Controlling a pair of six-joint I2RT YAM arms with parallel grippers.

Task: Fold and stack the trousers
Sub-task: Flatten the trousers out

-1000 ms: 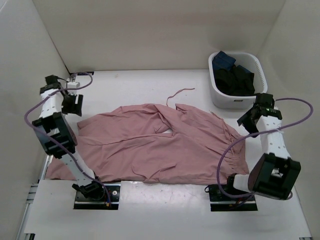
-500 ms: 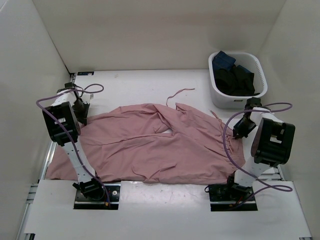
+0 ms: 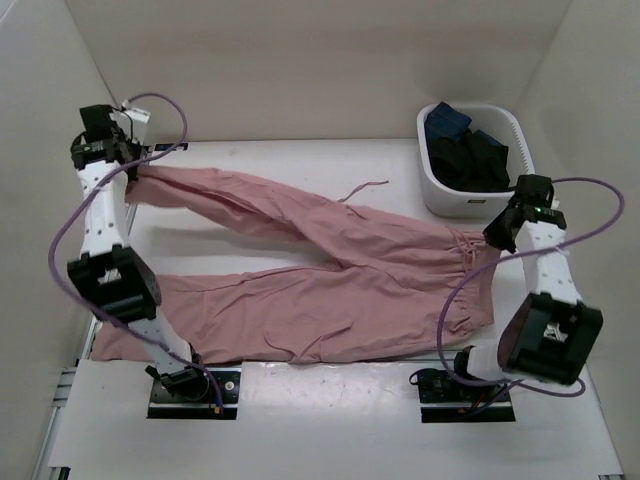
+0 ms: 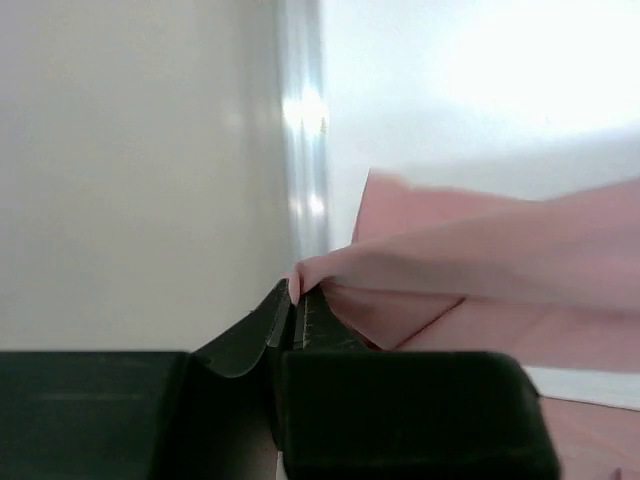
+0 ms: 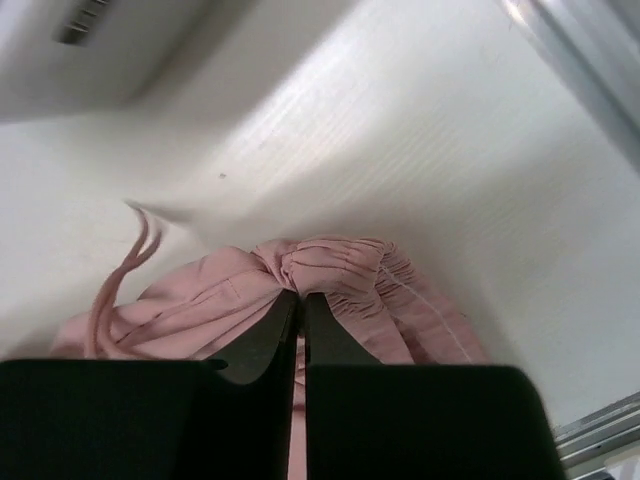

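The dusty-pink trousers [image 3: 330, 270] lie stretched across the table, waist at the right, legs running left. One leg is pulled up and out to the far left corner, where my left gripper [image 3: 128, 172] is shut on its end; the left wrist view shows the cloth [image 4: 470, 270] pinched at the left gripper's [image 4: 297, 295] tips. The other leg [image 3: 220, 315] lies flat near the front. My right gripper [image 3: 497, 238] is shut on the gathered waistband [image 5: 335, 265], lifted off the table, as seen at the right gripper [image 5: 301, 297]. A thin drawstring [image 3: 362, 187] trails onto the table.
A white basket [image 3: 452, 198] with dark folded clothes stands at the back right, close behind the right arm. White walls enclose the table on the left, back and right. The left gripper is near the left wall [image 4: 130, 180].
Both grippers have shut on the trousers. The left arm has drawn one leg up and back to the far left corner; the right has raised the waistband to the right, spreading the cloth.
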